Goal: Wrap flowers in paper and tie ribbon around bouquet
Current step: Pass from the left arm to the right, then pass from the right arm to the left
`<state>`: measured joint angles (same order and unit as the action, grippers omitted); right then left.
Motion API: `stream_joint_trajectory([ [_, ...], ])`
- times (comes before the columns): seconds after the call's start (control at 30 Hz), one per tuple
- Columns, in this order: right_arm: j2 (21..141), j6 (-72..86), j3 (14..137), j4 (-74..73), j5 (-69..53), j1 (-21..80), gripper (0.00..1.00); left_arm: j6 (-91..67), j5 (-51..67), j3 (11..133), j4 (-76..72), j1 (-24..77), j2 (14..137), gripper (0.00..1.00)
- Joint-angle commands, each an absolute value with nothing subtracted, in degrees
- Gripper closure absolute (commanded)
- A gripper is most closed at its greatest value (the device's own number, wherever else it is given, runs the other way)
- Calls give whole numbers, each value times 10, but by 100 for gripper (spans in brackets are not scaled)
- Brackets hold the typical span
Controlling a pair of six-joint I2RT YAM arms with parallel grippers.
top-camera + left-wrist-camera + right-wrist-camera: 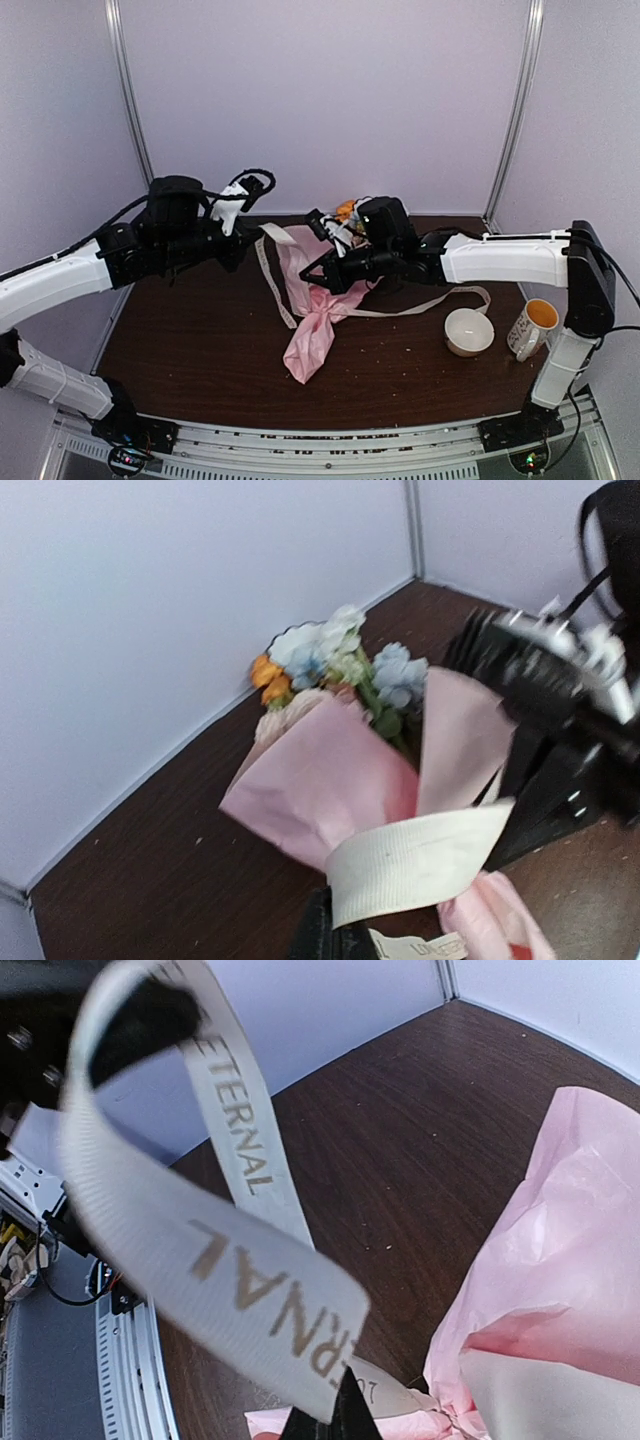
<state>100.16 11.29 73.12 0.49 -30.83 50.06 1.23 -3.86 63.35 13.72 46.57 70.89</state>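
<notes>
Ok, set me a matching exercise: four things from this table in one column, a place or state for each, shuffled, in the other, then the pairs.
1. light-pink thin paper sheet
2. long cream fabric ribbon with printed lettering
3. round white bowl
4. white mug with an orange inside

A. standing farthest right on the dark wooden table
B. pinched in the right gripper
C. wrapped around the bunch of blue, white and orange flowers
D. sitting between paper and mug

Pairs: 1-C; 2-B; 3-D; 4-A
</notes>
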Motion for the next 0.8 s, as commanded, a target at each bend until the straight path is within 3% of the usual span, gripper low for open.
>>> stream_joint_trajectory([
  [0.0, 969, 107, 728, -14, -231, 503, 100, -5, -73, 524, 132, 454, 667, 100],
  [0.13, 972, 91, 740, -38, -166, 503, 100, 0, -36, 439, 80, 512, 613, 100],
  [0.3, 986, 53, 772, -56, -137, 503, 100, 42, -20, 427, 115, 615, 602, 70],
  [0.43, 986, 29, 777, -49, -140, 503, 100, 40, 41, 425, 167, 625, 617, 46],
  [0.6, 977, 0, 763, -33, -196, 503, 100, 46, -85, 369, 63, 601, 590, 24],
  [0.77, 974, -12, 749, -18, -241, 503, 100, 24, 124, 354, -156, 454, 622, 25],
])
